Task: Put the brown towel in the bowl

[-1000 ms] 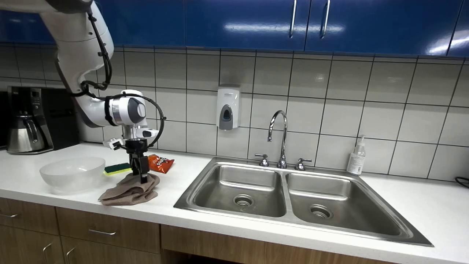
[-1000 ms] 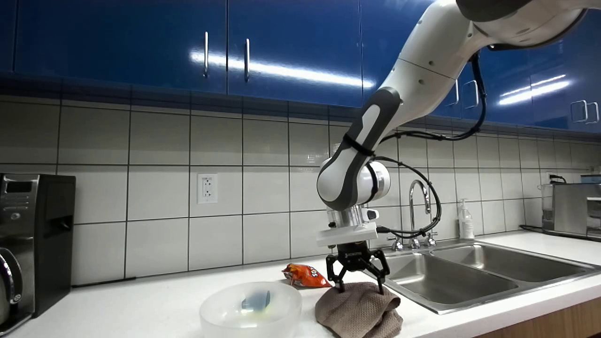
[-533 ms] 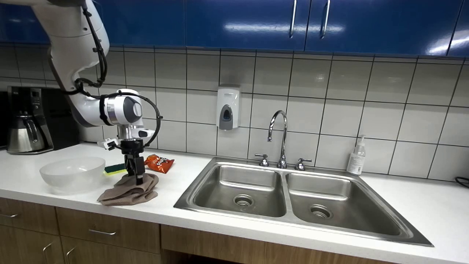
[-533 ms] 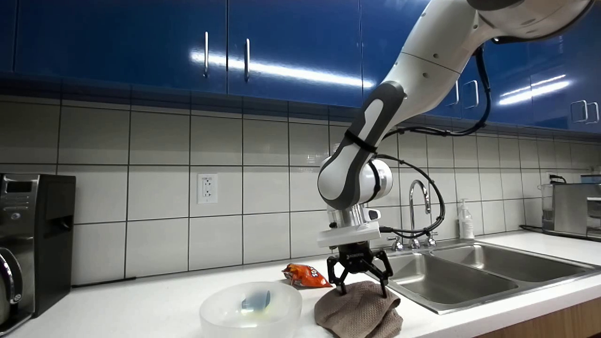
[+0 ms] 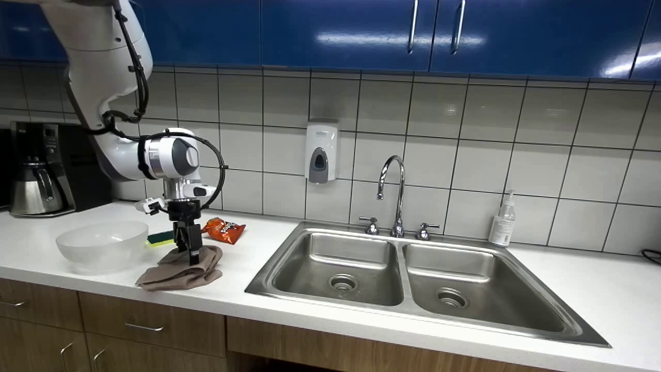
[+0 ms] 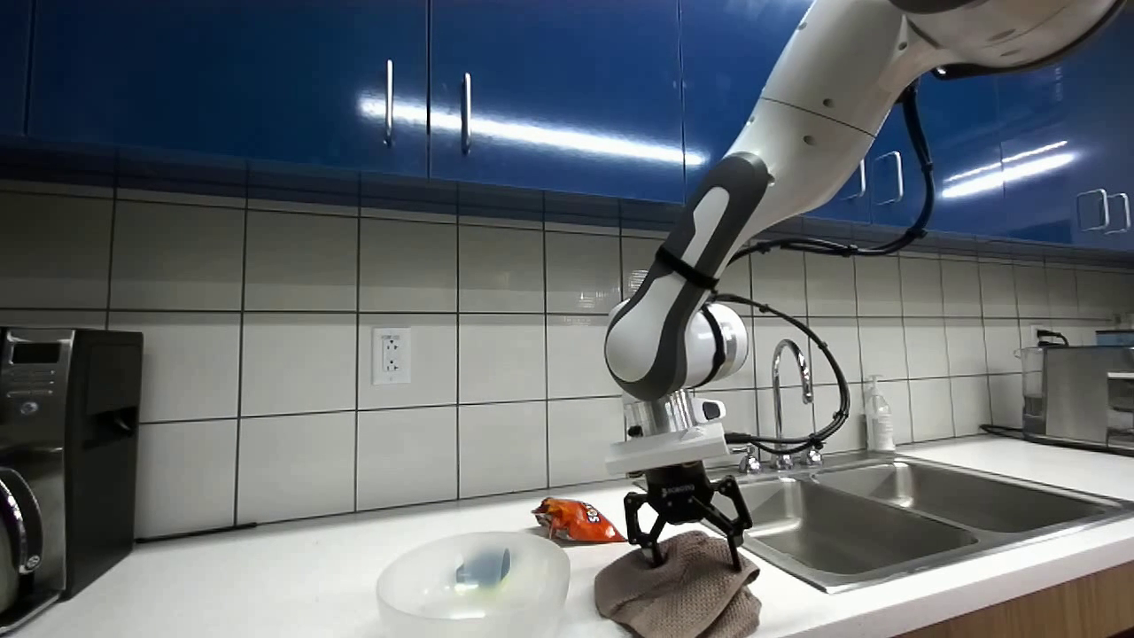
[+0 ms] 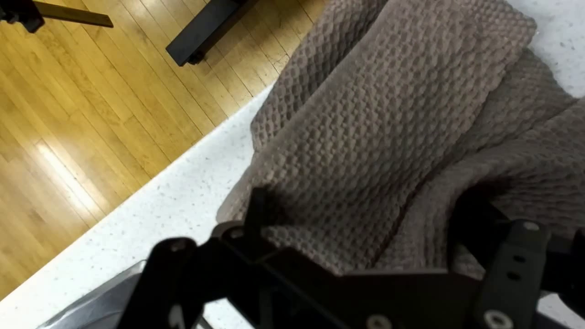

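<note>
Brown towel (image 6: 680, 595) lies rumpled near the front edge of the table (image 5: 248, 258), beside the bowl (image 5: 100, 249). The gripper (image 6: 697, 562), spread wide, has shifted toward that edge, straddling the folds; closing probably comes next.

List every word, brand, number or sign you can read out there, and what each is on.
"ROBOTIQ", blurred but likely, on the hand.
"SO", rest unreadable, on the orange bag.
Label on the pump bottle: too small to read.
Marking on the wall dispenser: too small to read.
Markings on the coffee maker: too small to read.
</note>
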`<state>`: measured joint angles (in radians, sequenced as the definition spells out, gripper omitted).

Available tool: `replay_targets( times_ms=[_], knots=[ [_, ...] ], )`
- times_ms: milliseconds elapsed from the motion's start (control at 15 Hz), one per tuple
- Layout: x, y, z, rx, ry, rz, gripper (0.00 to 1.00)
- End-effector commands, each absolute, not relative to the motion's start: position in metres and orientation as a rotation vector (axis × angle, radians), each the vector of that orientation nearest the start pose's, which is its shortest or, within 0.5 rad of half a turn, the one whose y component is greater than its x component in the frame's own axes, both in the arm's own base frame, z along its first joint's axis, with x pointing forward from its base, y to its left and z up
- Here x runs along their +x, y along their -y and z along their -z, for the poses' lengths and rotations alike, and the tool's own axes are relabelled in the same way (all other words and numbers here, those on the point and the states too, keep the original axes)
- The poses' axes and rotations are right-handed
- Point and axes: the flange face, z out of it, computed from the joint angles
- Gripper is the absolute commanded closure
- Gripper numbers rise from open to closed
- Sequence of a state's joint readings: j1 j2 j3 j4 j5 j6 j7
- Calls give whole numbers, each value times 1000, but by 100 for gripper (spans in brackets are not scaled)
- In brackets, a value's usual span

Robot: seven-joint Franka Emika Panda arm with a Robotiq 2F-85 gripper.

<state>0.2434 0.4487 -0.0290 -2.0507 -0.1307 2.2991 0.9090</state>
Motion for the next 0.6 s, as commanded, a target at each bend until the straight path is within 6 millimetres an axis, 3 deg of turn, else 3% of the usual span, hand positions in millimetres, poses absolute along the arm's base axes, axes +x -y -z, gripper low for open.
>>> replay_targets(
  times_ms=[0,67,200,533],
  knots=[
    [548,-118,-207,-3185,-992,-217,0],
    [548,-119,-206,-3183,-989,-219,25],
    [547,-119,-207,-3184,-985,-215,33],
    [548,-118,-208,-3180,-993,-213,73]
  ],
)
